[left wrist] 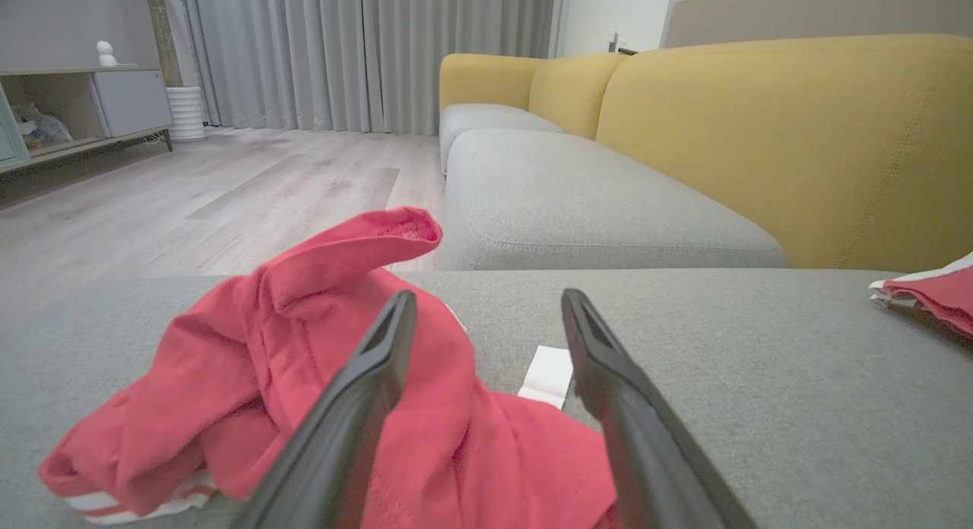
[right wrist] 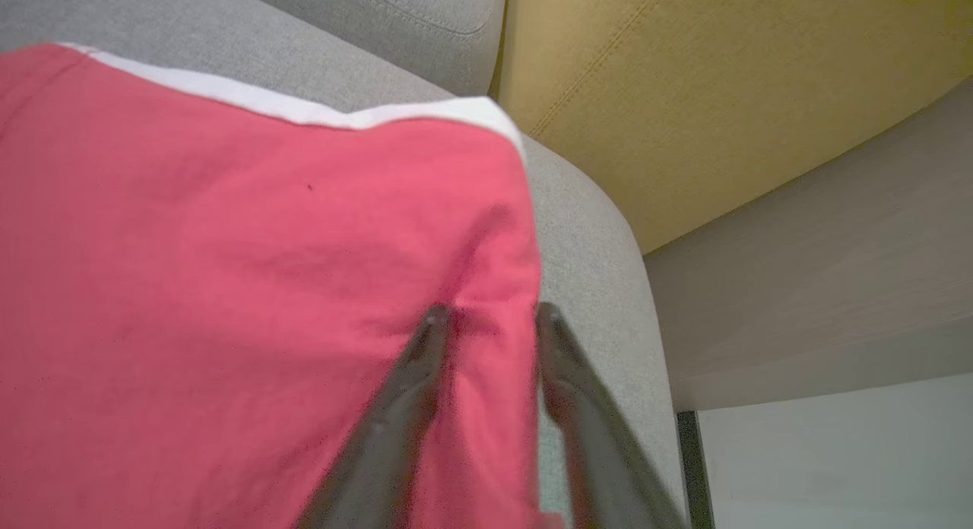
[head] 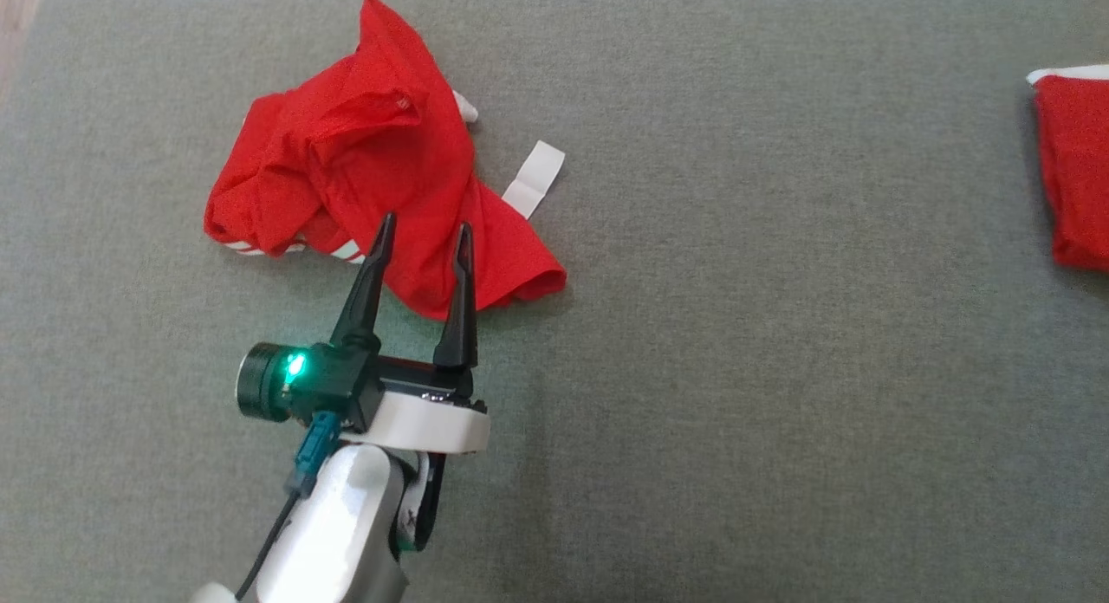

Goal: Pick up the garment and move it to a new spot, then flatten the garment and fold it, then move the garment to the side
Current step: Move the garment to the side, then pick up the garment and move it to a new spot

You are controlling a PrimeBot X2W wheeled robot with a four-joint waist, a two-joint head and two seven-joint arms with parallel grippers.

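My left gripper (head: 426,223) is matt black plastic; the garment (head: 346,144) is soft creased cloth, the surface (head: 736,369) under it coarse grey weave

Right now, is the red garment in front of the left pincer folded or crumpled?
Crumpled. The red garment lies in a bunched heap on the grey cushion, one fold standing up.

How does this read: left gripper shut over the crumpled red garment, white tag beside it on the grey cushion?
Wrong on one point: the head view shows the left gripper open, not shut, over the garment. The white tag does lie beside it on the cushion.
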